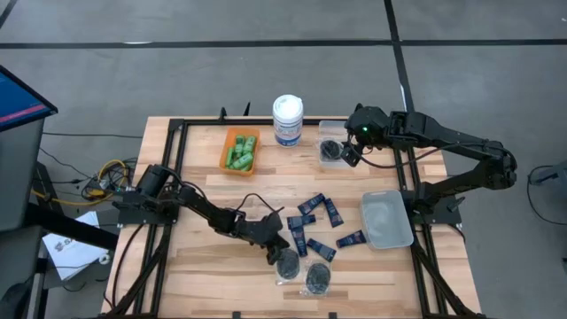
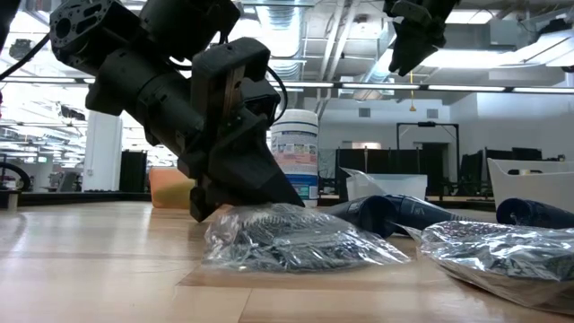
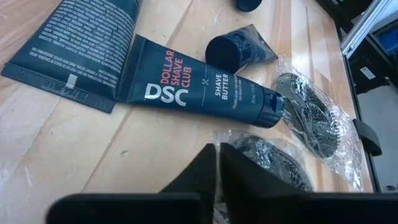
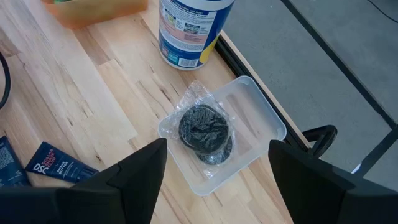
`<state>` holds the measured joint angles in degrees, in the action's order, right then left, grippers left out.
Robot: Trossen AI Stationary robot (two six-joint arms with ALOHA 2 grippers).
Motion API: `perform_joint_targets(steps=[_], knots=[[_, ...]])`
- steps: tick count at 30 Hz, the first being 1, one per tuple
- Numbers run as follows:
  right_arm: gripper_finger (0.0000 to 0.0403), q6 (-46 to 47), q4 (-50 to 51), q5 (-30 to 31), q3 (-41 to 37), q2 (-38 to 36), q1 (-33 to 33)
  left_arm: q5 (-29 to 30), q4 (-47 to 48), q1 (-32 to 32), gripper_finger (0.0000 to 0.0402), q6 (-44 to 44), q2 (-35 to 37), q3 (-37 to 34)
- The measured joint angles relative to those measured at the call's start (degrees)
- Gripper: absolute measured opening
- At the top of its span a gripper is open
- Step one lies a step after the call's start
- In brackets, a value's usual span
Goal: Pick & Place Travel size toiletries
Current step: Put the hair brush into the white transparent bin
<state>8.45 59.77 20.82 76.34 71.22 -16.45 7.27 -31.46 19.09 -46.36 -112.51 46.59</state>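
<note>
Two black discs in clear packets lie on the table near its front: one (image 1: 288, 263) at my left gripper (image 1: 276, 251), the other (image 1: 319, 279) beside it. Several navy tubes (image 1: 314, 221) lie flat behind them. My left gripper is low over the table and shut at the near packet's edge. My right gripper (image 1: 352, 152) is open and empty, raised above a small clear bin (image 4: 261, 121) that holds black disc packets (image 4: 204, 129). Green bottles (image 1: 240, 152) lie in the orange bin. My left gripper has the clear film at the edge of the near disc packet (image 3: 229, 138) pinched between its two shut fingertips. The fingers slant down from the table's left side. The packet (image 2: 296, 238) lies flat on the table, with the disc itself outside the fingers.
A white canister with a blue label (image 1: 287, 120) stands at the back middle, between the orange bin (image 1: 226, 155) and the small clear bin. A larger clear bin (image 1: 387, 219) sits at the right. A black frame (image 1: 177, 177) borders the wooden top.
</note>
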Motion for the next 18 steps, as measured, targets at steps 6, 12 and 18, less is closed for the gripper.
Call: perform_joint_targets(steps=[6,12,18], knots=[[0.0274,0.03,0.00,-0.46,0.00,0.00,0.00,-1.75,-0.13,0.00,0.0002,-1.07,0.02,0.04],[0.0274,0.04,-0.14,-5.00,-0.03,-0.97,0.40,-3.31,3.92,-0.77,0.0001,-2.72,3.50,-1.05],[0.0274,1.39,-1.15,-7.56,0.00,-1.99,2.25,0.21,4.17,-3.46,0.0000,-0.83,12.68,-3.95]])
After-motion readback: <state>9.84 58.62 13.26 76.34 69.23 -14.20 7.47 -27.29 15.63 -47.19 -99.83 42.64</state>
